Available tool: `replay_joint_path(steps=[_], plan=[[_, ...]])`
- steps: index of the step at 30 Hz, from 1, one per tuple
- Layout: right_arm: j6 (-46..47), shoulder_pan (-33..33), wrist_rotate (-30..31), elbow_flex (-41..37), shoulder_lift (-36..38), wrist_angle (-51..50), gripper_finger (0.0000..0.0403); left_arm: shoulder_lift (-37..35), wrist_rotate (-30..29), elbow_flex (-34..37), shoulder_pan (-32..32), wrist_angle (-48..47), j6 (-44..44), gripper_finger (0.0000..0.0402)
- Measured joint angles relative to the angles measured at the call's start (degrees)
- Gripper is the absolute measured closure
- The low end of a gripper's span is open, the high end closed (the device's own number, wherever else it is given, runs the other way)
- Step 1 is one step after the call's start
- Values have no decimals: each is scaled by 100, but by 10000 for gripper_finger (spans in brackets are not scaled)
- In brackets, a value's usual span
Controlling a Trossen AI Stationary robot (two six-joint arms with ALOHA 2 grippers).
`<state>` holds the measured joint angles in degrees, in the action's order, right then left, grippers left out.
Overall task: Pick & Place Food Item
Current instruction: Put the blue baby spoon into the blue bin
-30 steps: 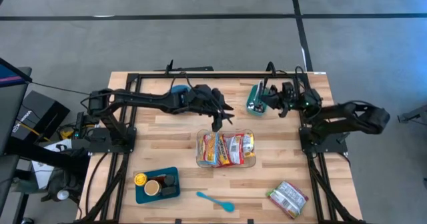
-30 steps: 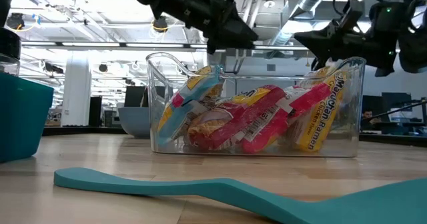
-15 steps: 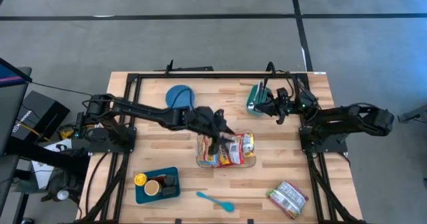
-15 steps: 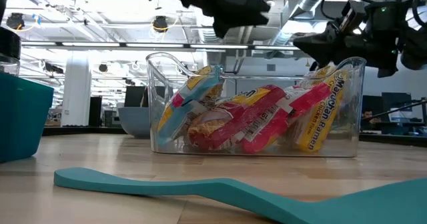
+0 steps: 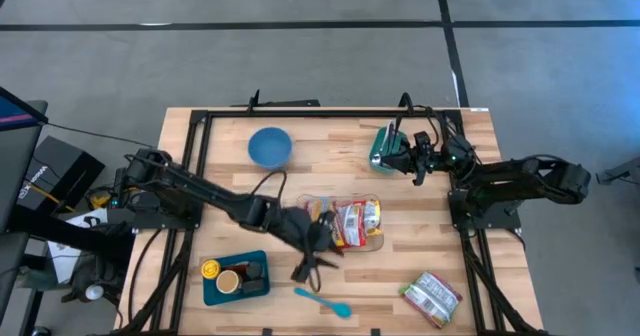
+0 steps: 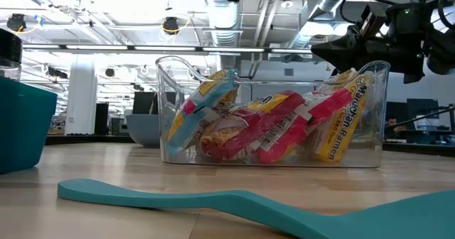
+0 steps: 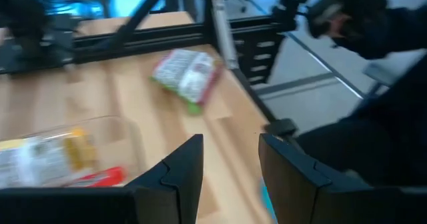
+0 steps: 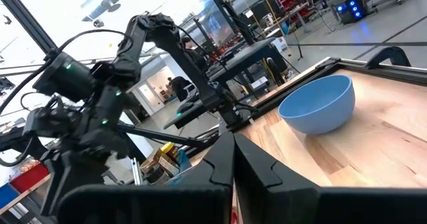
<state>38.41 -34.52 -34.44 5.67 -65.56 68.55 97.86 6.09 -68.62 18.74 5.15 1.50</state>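
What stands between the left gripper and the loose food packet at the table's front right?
Nothing visible. The left gripper, empty, hovers just in front of the clear bin; bare tabletop lies between it and the packet.

Overhead camera looks straight down on my whole wooden slat bench (image 5: pixel 400 286). Low camera sits at bench height, close in front of the clear plastic tub of ramen packets (image 6: pixel 274 114), facing the room. My left wrist camera shares that tub; my right wrist camera shares the round blue bowl (image 8: pixel 317 104) with overhead.
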Motion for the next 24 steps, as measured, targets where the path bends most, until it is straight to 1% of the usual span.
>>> replay_joint_path(steps=[13,20,21,24], plan=[[14,0,4,0,0,0,402,0,0,0,1084,7,46,262],[15,0,7,0,0,-4,402,0,-36,0,1407,170,334,262],[15,0,20,0,0,-6,402,0,-161,0,1425,246,344,262],[17,0,130,0,0,-14,402,-10,-988,0,1471,339,261,262]])
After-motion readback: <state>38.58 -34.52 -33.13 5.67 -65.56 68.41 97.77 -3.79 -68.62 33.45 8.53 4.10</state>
